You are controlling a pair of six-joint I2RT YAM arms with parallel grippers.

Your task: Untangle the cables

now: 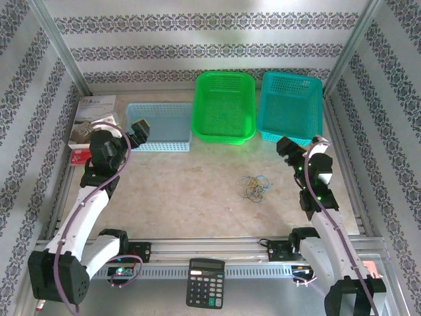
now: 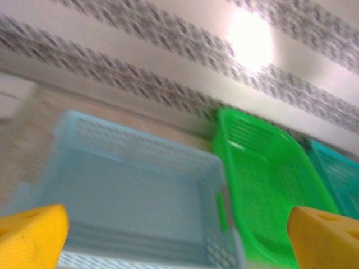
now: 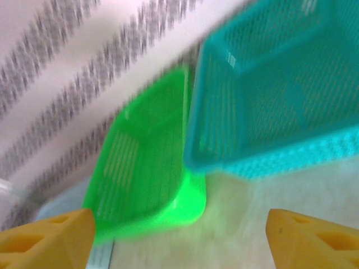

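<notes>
Table (image 1: 191, 210) marbled beige, walls (image 1: 197, 49) patterned wallpaper; cables (image 1: 253, 187) tangled near centre; left claw (image 2: 176, 235), right claw (image 3: 179, 235) spread wide, empty.

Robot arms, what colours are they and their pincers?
The left arm and right arm are white tubes with chunky black joints. A purple cable runs along the left one, and green lights glow on the right. The left pincer and right pincer each have blocky yellow fingers.

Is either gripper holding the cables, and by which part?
Nothing is held. Left gripper and right gripper are open and empty; the cables lie on the table, untouched.
</notes>
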